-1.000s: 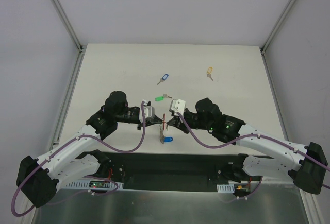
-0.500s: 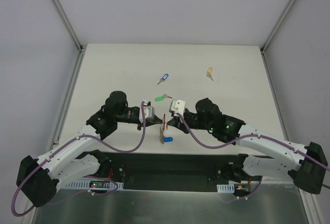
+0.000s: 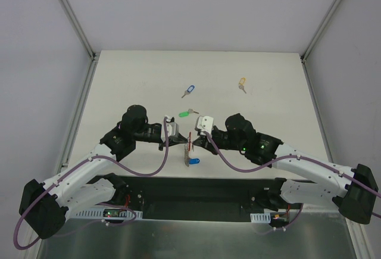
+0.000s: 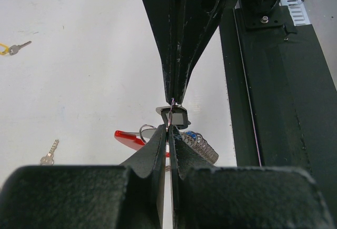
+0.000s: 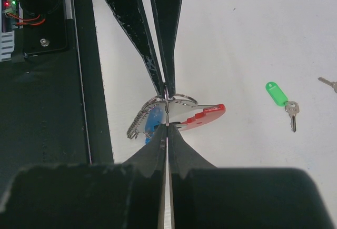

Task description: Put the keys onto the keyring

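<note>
The keyring [image 3: 189, 147] hangs edge-on between my two grippers above the table's near edge. Its red band [image 4: 128, 138] [image 5: 208, 114] and grey ribbed strap [image 4: 204, 148] [image 5: 137, 125] show in both wrist views. A blue-tagged key [image 5: 154, 121] [image 3: 194, 161] dangles from it. My left gripper [image 4: 169, 127] [image 3: 178, 142] and right gripper [image 5: 167, 126] [image 3: 197, 143] meet tip to tip, each shut on a thin metal edge of the keyring. Loose on the table lie a green key [image 3: 185, 114] [image 5: 276, 93], a blue key [image 3: 189, 90] and a yellow key [image 3: 241, 83] [image 4: 10, 48].
A black base rail [image 3: 202, 190] runs along the near edge under the arms. Grey walls with metal posts [image 3: 76, 27] enclose the white table [image 3: 137, 80]. A bare silver key blade [image 4: 49, 153] shows at the left wrist view's lower left.
</note>
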`<state>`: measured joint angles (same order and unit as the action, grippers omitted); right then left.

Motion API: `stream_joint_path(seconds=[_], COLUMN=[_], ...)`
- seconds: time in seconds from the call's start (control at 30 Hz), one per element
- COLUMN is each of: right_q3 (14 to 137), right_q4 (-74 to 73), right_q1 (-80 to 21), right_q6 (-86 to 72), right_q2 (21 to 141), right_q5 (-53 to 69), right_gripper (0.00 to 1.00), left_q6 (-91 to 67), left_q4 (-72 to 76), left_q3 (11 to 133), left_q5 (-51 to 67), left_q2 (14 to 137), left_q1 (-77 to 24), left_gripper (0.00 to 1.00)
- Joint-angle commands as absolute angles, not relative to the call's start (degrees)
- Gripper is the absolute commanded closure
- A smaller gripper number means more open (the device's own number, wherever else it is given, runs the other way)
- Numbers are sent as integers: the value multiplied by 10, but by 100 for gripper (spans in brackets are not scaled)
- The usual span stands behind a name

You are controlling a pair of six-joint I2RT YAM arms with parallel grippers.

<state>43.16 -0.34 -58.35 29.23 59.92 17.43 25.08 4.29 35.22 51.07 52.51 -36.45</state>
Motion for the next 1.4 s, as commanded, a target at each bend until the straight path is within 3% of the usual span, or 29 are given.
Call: stream_joint_path(seconds=[0.0, 1.37], right_q3=[449, 458], right_q4=[22, 39], right_q1=[-590, -619], right_q6=[301, 310], right_q2=[600, 597], right_q5=[192, 148], right_gripper=[99, 99], left_q6=[258, 238], left_q4=[64, 48], left_q3=[374, 388], left_q5=[548, 517], left_q2=[526, 545], left_q1=[-371, -383], left_gripper=[100, 100])
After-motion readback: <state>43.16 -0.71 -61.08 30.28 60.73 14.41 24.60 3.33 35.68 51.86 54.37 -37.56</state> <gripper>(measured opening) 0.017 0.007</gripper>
